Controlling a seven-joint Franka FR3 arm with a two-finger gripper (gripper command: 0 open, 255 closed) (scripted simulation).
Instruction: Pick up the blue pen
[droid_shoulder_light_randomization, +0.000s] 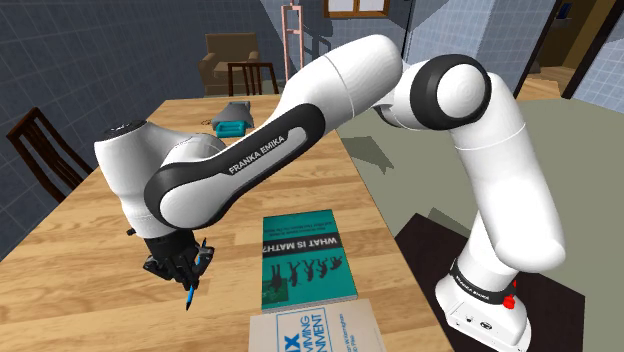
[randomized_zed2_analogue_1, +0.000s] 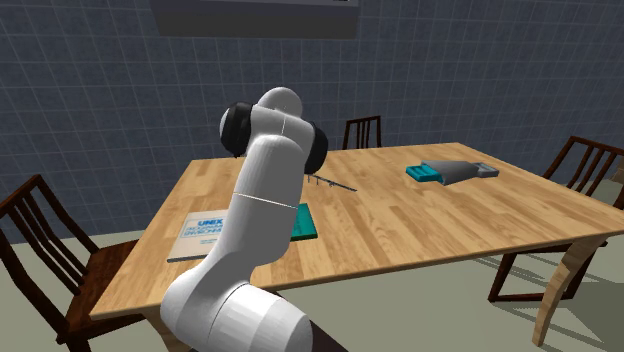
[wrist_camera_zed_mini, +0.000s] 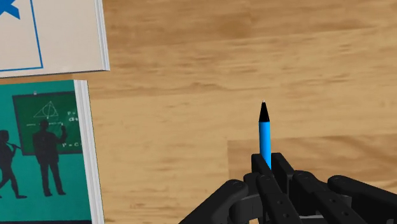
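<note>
Shoulder view: the end effector (droid_shoulder_light_randomization: 183, 265) is clamped on the pen (droid_shoulder_light_randomization: 197, 268), which points tip-down close over the desk (droid_shoulder_light_randomization: 80, 270), next to a teal book (droid_shoulder_light_randomization: 305, 262).

Second exterior view: the arm (randomized_zed2_analogue_1: 255, 220) stands in front of that book (randomized_zed2_analogue_1: 306, 222).

Wrist view: the pen (wrist_camera_zed_mini: 264, 137) pokes out past the fingers (wrist_camera_zed_mini: 257, 167). It looks light, stiff and slick to me, so mid-barrel seems the safest hold.

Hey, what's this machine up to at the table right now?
A white robot arm with a black multi-fingered end effector is handling a slim blue pen with a black tip. Its fingers are shut on the pen, which points toward the wooden table. Nearby lie a teal book and a white book with blue lettering. Whether the pen is clear of the tabletop, I cannot tell.
</note>
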